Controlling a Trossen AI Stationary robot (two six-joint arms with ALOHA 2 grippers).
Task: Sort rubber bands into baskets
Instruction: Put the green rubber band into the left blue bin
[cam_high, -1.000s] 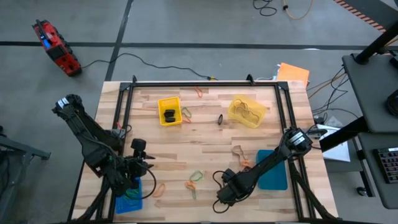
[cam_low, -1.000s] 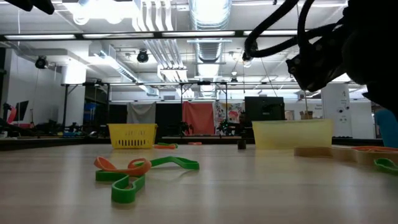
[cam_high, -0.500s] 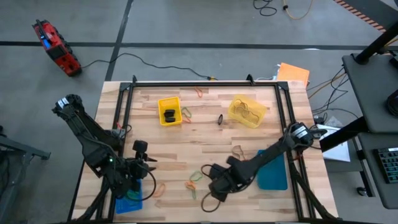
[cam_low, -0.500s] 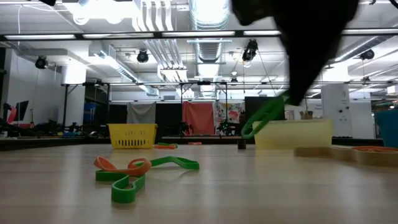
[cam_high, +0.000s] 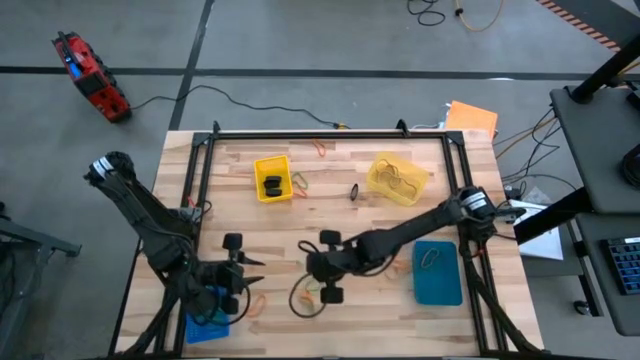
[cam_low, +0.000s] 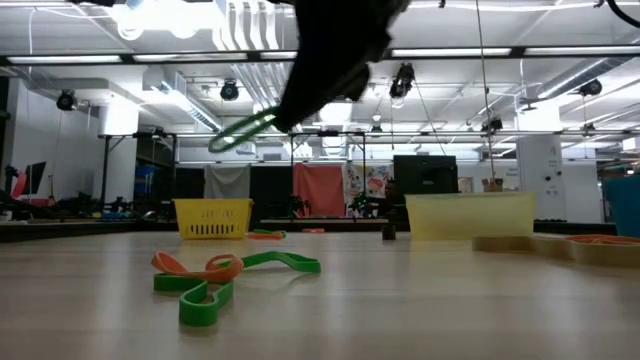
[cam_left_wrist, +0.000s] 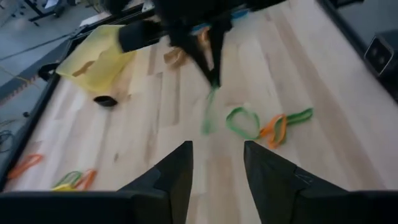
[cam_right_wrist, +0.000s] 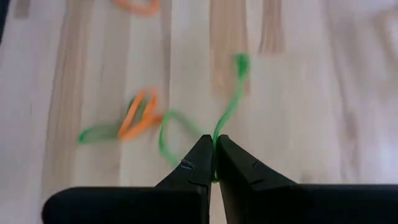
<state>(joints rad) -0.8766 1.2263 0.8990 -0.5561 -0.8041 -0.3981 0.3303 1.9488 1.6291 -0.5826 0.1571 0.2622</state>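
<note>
My right gripper (cam_high: 315, 270) hangs above the table's middle, shut on a green rubber band (cam_low: 240, 131). My left gripper (cam_left_wrist: 216, 146) stands open and empty over the near left, pointing toward the right gripper. More rubber bands lie flat on the wood: a green and orange tangle (cam_high: 312, 290), an orange one (cam_high: 255, 303), a tan one (cam_high: 385, 242). The baskets are bright yellow (cam_high: 272, 177), pale yellow (cam_high: 397, 178), teal (cam_high: 437, 272) and blue (cam_high: 207, 322); the blue one is partly under my left arm. My right gripper pinches one end of the green band (cam_right_wrist: 216, 138) between its two fingertips, which slant downward. The rest of the loop (cam_right_wrist: 235, 81) stretches out beyond the fingers, slack and lifted clear of the table.
A black band (cam_high: 354, 191) lies between the two yellow baskets, an orange one (cam_high: 320, 148) at the far rail. The teal basket holds a tan band (cam_high: 430, 258). A black frame (cam_high: 330, 134) borders the table; bare wood lies left of centre.
My right gripper, staying shut, has swung from the near edge toward the table's left and far side, rising and rolling its wrist. The green band has gone up with it, well above the table. My left gripper has tipped down a little.
</note>
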